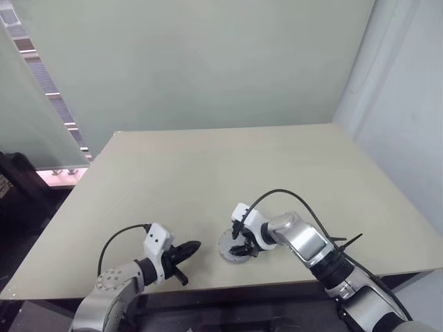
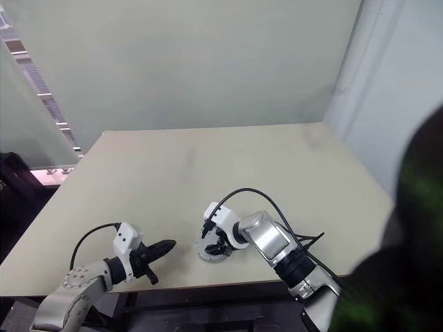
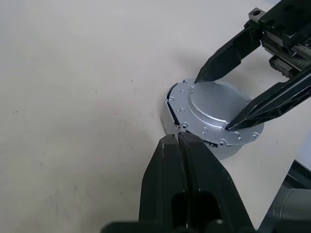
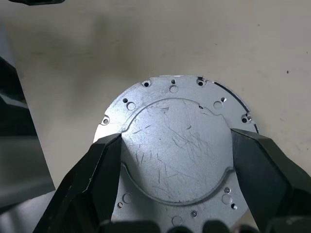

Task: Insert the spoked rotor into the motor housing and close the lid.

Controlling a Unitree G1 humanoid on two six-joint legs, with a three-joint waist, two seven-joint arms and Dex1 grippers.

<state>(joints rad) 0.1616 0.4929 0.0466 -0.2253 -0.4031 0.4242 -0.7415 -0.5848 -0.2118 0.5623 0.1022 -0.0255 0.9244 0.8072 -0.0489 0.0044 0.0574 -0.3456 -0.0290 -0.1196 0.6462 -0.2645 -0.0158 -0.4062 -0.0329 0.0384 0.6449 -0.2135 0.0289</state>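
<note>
Right pincer (image 3: 228, 104) astride scratched lid (image 4: 175, 150)

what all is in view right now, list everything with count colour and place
lid: one, silver-grey round metal disc with a raised scratched centre plate and small holes around its edge, near the front edge of the table, between the two arms
table: one, pale beige top, under everything
wall: one, pale green, behind the table
left tool: one, black fingers shut, tips pointing at the lid, close beside it
right tool: one, black fingers spread wide, one fingertip on each side of the lid's raised plate, over its top
</note>
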